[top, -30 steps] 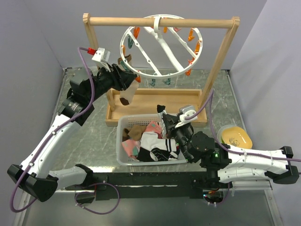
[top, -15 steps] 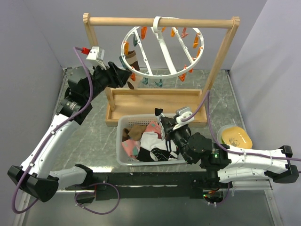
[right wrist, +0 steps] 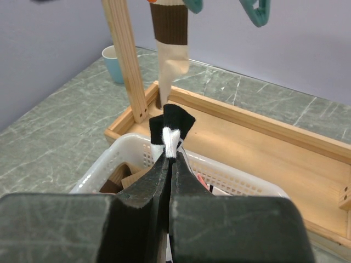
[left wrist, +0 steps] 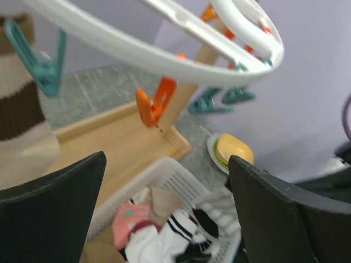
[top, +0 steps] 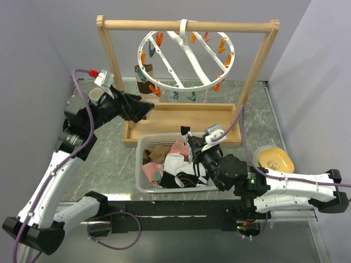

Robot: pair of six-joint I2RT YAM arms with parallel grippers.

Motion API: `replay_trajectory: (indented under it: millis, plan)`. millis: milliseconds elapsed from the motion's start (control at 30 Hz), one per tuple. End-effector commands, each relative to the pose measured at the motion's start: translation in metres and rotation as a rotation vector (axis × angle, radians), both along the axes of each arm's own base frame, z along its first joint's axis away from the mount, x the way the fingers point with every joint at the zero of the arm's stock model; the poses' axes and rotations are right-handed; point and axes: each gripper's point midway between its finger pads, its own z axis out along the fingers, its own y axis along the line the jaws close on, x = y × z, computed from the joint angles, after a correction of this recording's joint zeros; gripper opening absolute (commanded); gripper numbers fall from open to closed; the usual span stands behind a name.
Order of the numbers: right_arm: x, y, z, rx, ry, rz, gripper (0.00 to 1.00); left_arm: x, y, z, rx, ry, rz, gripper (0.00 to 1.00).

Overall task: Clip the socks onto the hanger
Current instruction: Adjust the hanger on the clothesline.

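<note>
1. Brown-and-cream striped knit sock [top: 143, 73]: hanging at the left rim of the round white plastic ring hanger [top: 188, 55], apparently pinched by a teal plastic peg [left wrist: 46, 70]. Dangling free above the shallow wooden tray [top: 181, 118].
2. Small black-and-white fabric sock [right wrist: 172, 129]: lifted just above the basket, one end poking up from the right gripper [right wrist: 169, 159]. Fingers pressed together on the fabric, no gap showing.
3. Remaining socks [top: 175, 164], pink, brown, white and striped: heaped in the white slotted plastic basket [top: 139, 159] in front of the tray.
4. Handling, by judgement: light, soft and floppy, sure to sag and fold below any grip. Not fragile, hardly slippery.
5. Best taken near the cuff edge, leaving a free band of fabric beyond the fingertips for a peg to bite.
6. Left gripper [left wrist: 164, 186]: fingers spread wide, nothing between them. Hovering high beside the ring's left side, near an orange plastic peg [left wrist: 153, 104], apart from the striped sock.
7. Further out: hanger hooked over the round crossbar of the tall light wooden frame [top: 186, 25], rising from the tray.
8. Pale teal cup [top: 96, 97] near the far left post, yellow dish [top: 272, 159] to the basket's right.
</note>
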Motion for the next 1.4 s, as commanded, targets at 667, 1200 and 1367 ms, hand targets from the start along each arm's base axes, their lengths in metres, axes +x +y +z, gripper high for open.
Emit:
replay_trajectory:
  millis: [667, 1200, 1367]
  plan:
    - [-0.009, -0.013, 0.044, 0.098, 0.108, 0.012, 0.00, -0.085, 0.075, -0.082, 0.401, 0.246, 0.054, 0.73]
    - [-0.008, -0.008, 0.038, 0.077, 0.097, 0.011, 0.00, -0.104, 0.076, -0.089, 0.386, 0.165, 0.040, 0.01]
    - [-0.008, -0.011, 0.036, 0.074, 0.091, 0.009, 0.00, -0.110, 0.062, -0.097, 0.394, 0.254, -0.088, 0.09]
